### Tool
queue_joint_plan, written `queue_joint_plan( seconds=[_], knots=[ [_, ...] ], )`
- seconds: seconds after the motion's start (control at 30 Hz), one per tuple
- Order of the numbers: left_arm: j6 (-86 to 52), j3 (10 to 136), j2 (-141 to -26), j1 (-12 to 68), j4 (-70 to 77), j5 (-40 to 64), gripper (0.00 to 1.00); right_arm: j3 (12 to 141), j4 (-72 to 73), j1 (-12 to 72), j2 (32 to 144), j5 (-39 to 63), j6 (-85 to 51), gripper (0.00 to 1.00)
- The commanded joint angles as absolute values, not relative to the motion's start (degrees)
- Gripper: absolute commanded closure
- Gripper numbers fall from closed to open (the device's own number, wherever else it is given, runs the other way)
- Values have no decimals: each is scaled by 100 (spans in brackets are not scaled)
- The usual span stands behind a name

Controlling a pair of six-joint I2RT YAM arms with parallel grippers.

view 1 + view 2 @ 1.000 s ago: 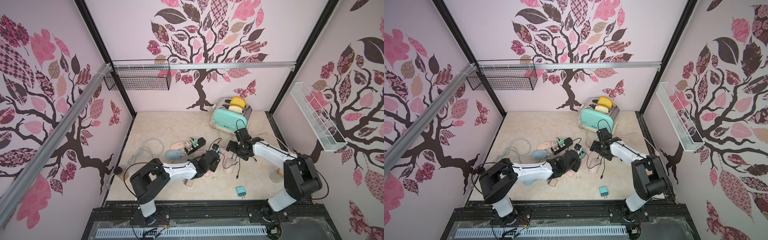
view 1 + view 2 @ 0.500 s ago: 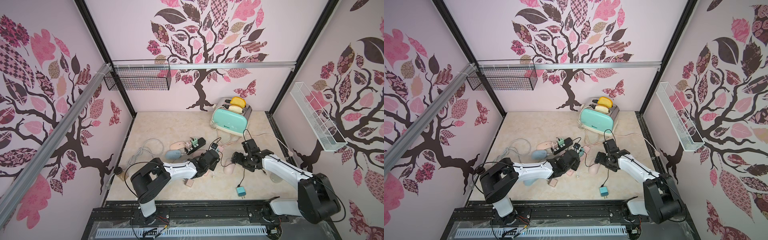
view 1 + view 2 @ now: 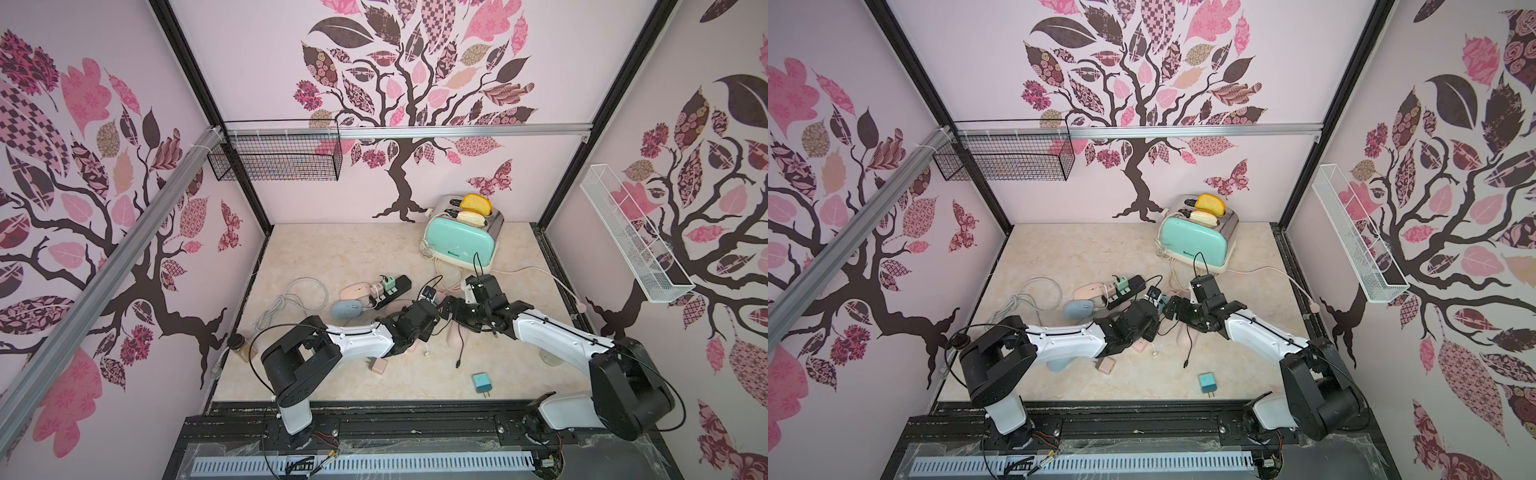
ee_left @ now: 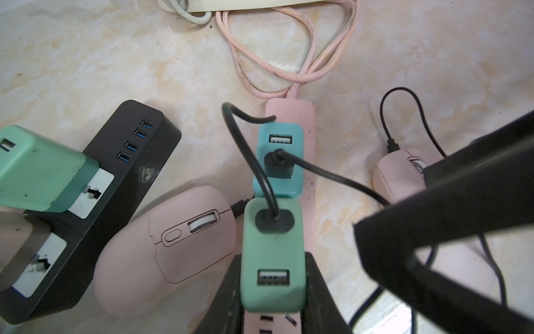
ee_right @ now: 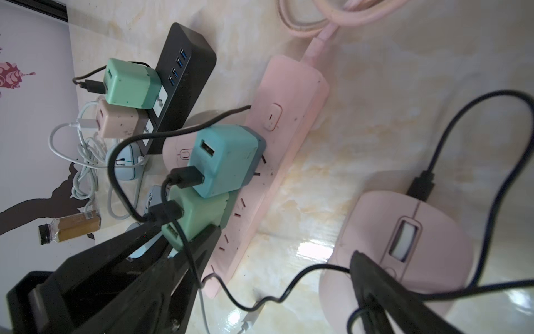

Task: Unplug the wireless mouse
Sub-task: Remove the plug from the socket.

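- Upper left of the frame, in both top views: a black wire basket (image 3: 276, 156) hangs on the wall rail.
- Left of centre, on the marble table (image 3: 340, 249): a coil of white cable (image 3: 291, 301). Just right of it a blue-grey mouse (image 3: 345, 309) and a far pink mouse (image 3: 355, 289) lie side by side.
- Next to these: a black power strip (image 3: 392, 291), which carries a green charger (image 4: 43, 167).
- Between the two strips: a middle pink mouse (image 4: 170, 240), with a black plug at its nose.
- Centre: the left gripper (image 4: 273, 277), jaws narrow, clamps the two sides of a mint charger (image 4: 273, 248). This charger is plugged into the pink power strip (image 5: 289, 95), and a black lead leaves its face.
- Touching the mint charger, on the same strip: a teal charger (image 4: 277, 188), also with a black lead.
- Just right of centre: the right gripper (image 3: 451, 311), jaws spread wide, holding nothing. One finger (image 5: 375, 289) lies over the wireless mouse; contact cannot be judged.
- The wireless mouse (image 5: 433, 231), pink, rests flat on the table just beside the pink power strip. In both top views it sits below the right gripper. A black cable plug (image 5: 420, 185) is seated in its nose.
- Above centre right: a mint toaster (image 3: 459, 241) holding two slices of bread.
- Lower centre right, near the front edge: a loose teal cube (image 3: 481, 382), well apart from the strips.
- Right of the frame: a white wire tray (image 3: 631, 241) on the wall.
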State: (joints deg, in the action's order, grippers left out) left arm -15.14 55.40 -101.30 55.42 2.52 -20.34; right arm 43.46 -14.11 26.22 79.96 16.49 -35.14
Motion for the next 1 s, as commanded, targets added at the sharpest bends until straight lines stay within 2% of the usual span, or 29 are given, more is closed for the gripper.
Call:
queue_joint_plan(
  seconds=[0.0,0.37,0.77,0.97],
  knots=[
    [-1503,5548,-9952,5546,600,-2119,100,4639,-1352,2646,8267,1493,-3631,4],
    [-1485,5537,-9984,5566,598,-2086,100,4875,-1235,2637,8584,1291,-3990,5],
    [-1526,5574,-9912,5569,577,-1984,100,4979,-1958,2643,9178,739,-4070,7],
    [-2506,5590,-9751,5042,628,-639,100,4759,-1970,2650,9413,627,-4051,8]
  ],
)
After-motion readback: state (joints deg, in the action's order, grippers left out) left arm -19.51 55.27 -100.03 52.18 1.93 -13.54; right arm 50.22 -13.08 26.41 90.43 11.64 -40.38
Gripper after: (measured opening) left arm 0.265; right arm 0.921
